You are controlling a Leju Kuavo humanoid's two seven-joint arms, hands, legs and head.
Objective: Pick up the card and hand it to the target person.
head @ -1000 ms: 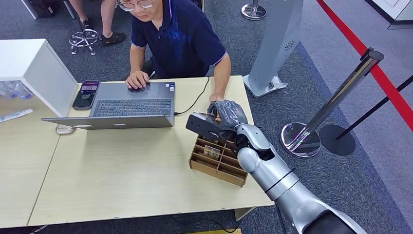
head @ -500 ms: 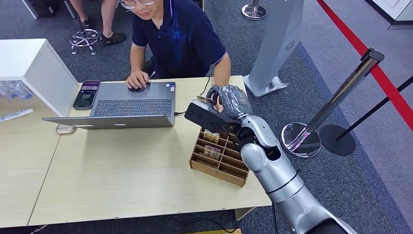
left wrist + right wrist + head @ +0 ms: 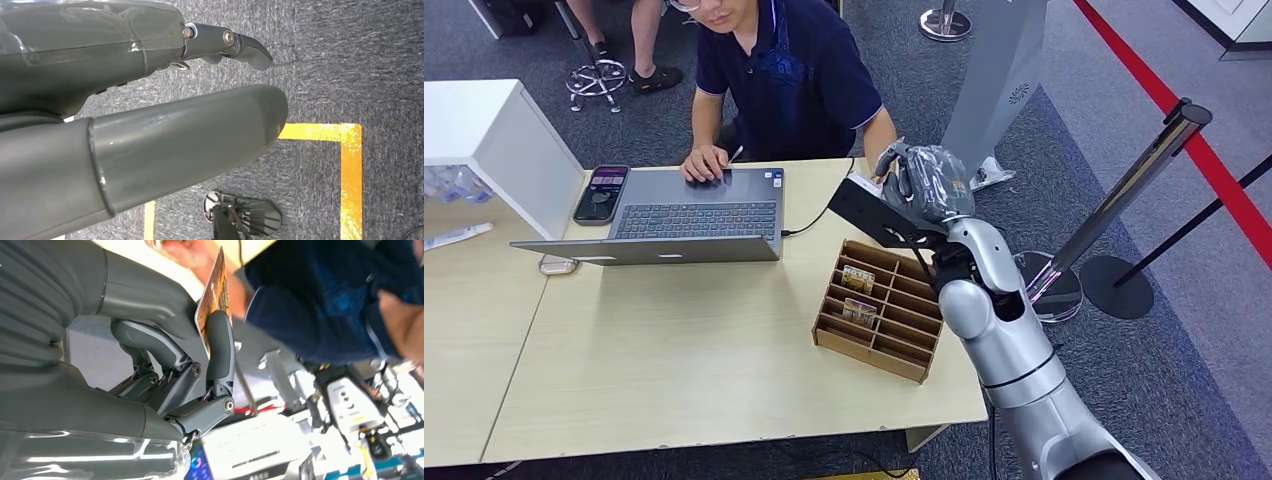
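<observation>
Pinching card (image 3: 213,295) in right hand (image 3: 921,185) fingers (image 3: 220,347) | card: thin, orange-brown print, edge-on | left hand (image 3: 125,115): open, empty

Exhibition-hall reception desk (image 3: 724,330): laptop (image 3: 694,215), carpet (image 3: 1024,130), queue stanchion (image 3: 1114,210).
</observation>
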